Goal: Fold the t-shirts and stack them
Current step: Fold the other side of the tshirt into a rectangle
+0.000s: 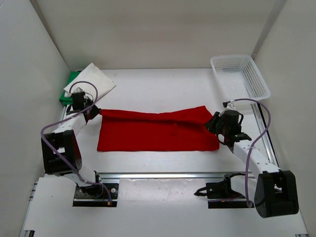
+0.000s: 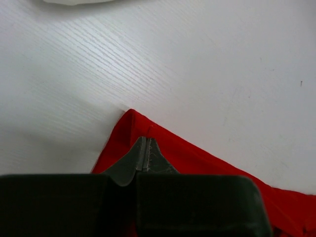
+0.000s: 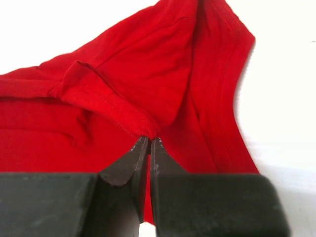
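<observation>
The red t-shirt (image 1: 158, 129) lies stretched across the middle of the table, folded lengthwise. My left gripper (image 1: 95, 111) is shut on its far left corner (image 2: 129, 129), the fingertips pinching the cloth (image 2: 145, 140). My right gripper (image 1: 211, 121) is shut on a hemmed fold at the shirt's right end (image 3: 148, 137), lifting it slightly. A folded white t-shirt (image 1: 93, 80) rests at the back left on top of a green t-shirt (image 1: 68, 89), of which only an edge shows.
A white mesh basket (image 1: 240, 75) stands at the back right corner. White walls close in the table on three sides. Aluminium rails (image 1: 163, 175) run along the table's near edge in front of the arm bases.
</observation>
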Robot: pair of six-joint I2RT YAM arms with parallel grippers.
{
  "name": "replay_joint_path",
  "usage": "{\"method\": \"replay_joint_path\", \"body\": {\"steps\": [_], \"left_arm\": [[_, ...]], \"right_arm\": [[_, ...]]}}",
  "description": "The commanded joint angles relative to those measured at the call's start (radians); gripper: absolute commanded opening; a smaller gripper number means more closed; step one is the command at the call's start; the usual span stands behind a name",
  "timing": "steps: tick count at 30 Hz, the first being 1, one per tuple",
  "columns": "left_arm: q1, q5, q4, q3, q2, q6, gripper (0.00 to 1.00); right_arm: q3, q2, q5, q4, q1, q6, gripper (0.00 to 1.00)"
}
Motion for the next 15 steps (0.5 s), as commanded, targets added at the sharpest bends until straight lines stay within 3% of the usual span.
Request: {"method": "replay_joint_path", "body": {"steps": [1,6,10,12,14,15], "left_arm": [[0.008,0.020,0.025,-0.031,-0.064,0.009,0.00],[0.042,0.056,0.021,-0.070,-0.095,0.000,0.00],[0.005,0.015,-0.015,-0.094,-0.114,0.028,0.00],[0.002,0.010,-0.016,-0.110,-0.104,0.025,0.06],[0.011,0.048,-0.016,-0.122,-0.072,0.016,0.24],[0.024,0.075,-0.031,-0.105,-0.065,0.010,0.27]], "right_arm": [[-0.026,-0.082,0.056,0.021,0.005,0.004,0.00],[-0.084,-0.172,0.070,-0.028,0.005,0.021,0.00],[-0.136,-0.235,0.102,-0.071,0.021,0.054,0.00],[-0.188,-0.240,0.111,-0.067,0.031,0.077,0.00],[-0.224,-0.238,0.108,-0.060,0.051,0.105,0.00],[-0.247,-0.240,0.107,-0.048,0.055,0.111,0.01]]}}
